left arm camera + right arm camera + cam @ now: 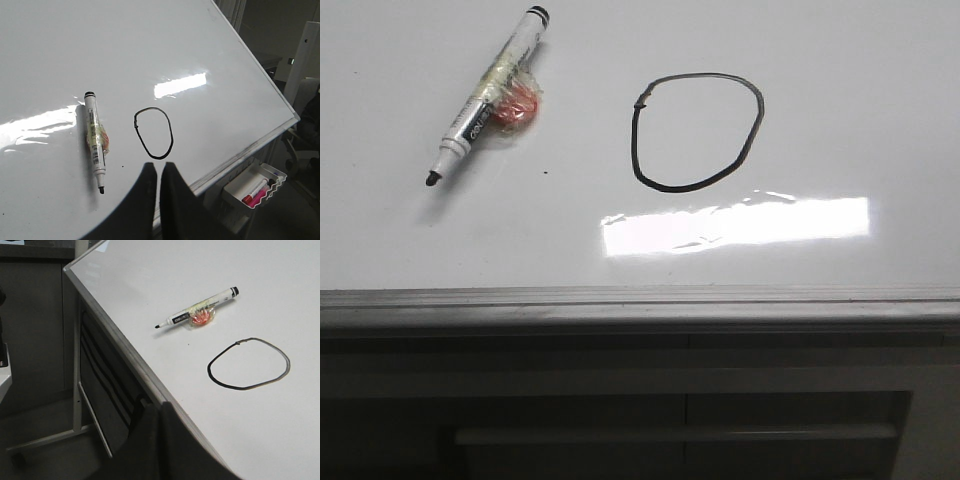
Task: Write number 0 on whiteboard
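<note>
The number 0 point(698, 131) is a thin black uneven oval loop drawn on the whiteboard point(840, 120), with a kink at its upper left. It also shows in the left wrist view point(154, 132) and the right wrist view point(248, 363). An uncapped black marker point(487, 93) with a red lump taped to it lies left of the loop. My left gripper point(158, 167) is shut and empty, back from the loop near the board's front edge. My right gripper point(159, 407) is shut and empty over the board's edge. Neither gripper shows in the front view.
A tiny black speck point(545, 172) sits between marker and loop. A bright glare point(735, 226) lies in front of the loop. The board's grey edge strip point(640, 297) runs along the front. A tray point(255, 185) with red and pink markers hangs below the edge.
</note>
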Controlling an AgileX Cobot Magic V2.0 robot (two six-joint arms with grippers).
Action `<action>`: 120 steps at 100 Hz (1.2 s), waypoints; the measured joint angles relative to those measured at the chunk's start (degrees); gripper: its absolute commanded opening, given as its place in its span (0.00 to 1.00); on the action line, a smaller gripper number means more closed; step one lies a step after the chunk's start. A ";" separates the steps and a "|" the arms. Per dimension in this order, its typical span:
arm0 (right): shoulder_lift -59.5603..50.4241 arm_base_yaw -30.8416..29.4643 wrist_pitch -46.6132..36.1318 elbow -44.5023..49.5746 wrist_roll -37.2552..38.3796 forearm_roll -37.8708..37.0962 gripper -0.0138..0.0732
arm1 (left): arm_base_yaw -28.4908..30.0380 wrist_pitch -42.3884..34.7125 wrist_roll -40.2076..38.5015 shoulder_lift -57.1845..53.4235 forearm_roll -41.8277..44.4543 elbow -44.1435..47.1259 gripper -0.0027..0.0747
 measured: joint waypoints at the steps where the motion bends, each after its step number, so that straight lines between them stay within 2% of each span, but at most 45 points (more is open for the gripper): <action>1: 0.00 0.00 0.00 0.00 0.00 0.00 0.08 | 0.00 0.00 0.00 0.00 0.00 0.00 0.01; 39: 0.00 0.00 0.00 0.00 0.00 0.00 0.08 | 0.00 -1.12 0.00 -0.14 0.00 1.68 0.01; 52: 0.00 0.00 0.11 0.00 0.00 0.00 0.08 | 0.92 -1.12 0.37 -2.08 7.53 4.41 0.01; 66: 0.00 0.00 0.11 0.00 0.00 0.00 0.08 | 6.50 -1.12 0.46 -6.10 15.40 9.38 0.01; 77: 0.00 0.00 0.11 0.00 0.00 0.00 0.08 | 12.95 -1.34 -1.55 -6.63 16.97 12.65 0.01; 92: 0.00 0.00 0.24 0.00 0.00 0.00 0.08 | 19.56 -1.46 -8.36 -6.63 17.46 16.79 0.01; 120: 0.00 0.00 0.47 0.00 0.00 0.00 0.08 | 21.50 0.68 -11.80 -6.63 17.94 19.04 0.01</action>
